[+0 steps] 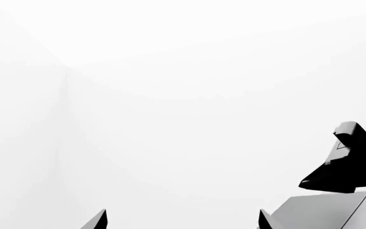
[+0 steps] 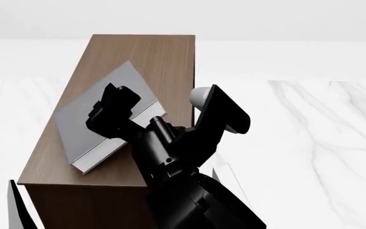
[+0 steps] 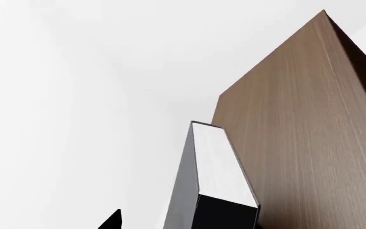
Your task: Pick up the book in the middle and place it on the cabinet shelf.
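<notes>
The grey book (image 2: 97, 112) lies askew on the flat top of the dark brown cabinet shelf (image 2: 151, 52), its white page block (image 2: 116, 143) facing me. My right gripper (image 2: 110, 114) reaches over it from the near side. In the right wrist view the book (image 3: 211, 157) lies between the jaws on top of the cabinet (image 3: 304, 124). One fingertip (image 3: 113, 219) is clear of the grey cover, so the gripper (image 3: 186, 220) is open. My left gripper (image 1: 181, 222) is open with nothing between its fingertips and faces blank white.
The cabinet's near edge (image 2: 81, 183) is just in front of me, with white marble surface (image 2: 323, 143) stretching to the right. A black arm part (image 1: 351, 162) and a grey box shape (image 1: 329, 210) show beside the left gripper.
</notes>
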{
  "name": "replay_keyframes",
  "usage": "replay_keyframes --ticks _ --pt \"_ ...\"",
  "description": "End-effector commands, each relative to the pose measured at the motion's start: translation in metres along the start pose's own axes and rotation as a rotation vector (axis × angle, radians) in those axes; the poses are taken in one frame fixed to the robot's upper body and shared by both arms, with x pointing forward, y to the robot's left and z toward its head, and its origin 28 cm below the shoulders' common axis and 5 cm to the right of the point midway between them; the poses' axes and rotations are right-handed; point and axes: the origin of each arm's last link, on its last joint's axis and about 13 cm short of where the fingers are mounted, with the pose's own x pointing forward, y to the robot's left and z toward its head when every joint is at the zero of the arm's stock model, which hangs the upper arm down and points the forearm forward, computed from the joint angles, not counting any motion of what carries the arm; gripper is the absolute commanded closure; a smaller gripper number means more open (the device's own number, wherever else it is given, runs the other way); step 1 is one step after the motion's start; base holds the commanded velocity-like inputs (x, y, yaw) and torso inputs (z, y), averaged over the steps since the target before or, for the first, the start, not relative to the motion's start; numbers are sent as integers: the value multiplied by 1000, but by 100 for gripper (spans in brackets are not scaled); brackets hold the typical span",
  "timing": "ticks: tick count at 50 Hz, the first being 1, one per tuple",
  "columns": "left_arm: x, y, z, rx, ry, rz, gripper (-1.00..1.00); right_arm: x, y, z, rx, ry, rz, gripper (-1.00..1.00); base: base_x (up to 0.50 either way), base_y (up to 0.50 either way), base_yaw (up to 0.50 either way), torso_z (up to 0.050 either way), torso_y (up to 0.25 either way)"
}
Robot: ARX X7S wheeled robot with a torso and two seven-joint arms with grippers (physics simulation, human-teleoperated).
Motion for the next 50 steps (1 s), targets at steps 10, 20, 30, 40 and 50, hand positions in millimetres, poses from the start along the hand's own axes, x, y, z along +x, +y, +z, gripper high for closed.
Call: replay_keyframes --ticks 10,20,30,40,50 --pt "2 -1 1 12 -15 -8 -100 12 -63 45 -71 -302 -320 -100 0 0 0 -1 0" --pt "2 -1 1 14 -16 -11 -100 9 -71 56 -93 -373 -359 -100 0 0 0 -1 0" --pt "2 -2 2 14 -16 -12 -100 3 -75 59 -103 -397 -371 -100 0 0 0 0 0" --pt "2 -2 2 13 -19 -11 -100 -11 -72 64 -132 -443 -371 -100 0 0 0 0 0" --pt "3 -2 2 13 -20 -5 -100 -28 -72 70 -181 -505 -385 -100 0 0 0 0 0"
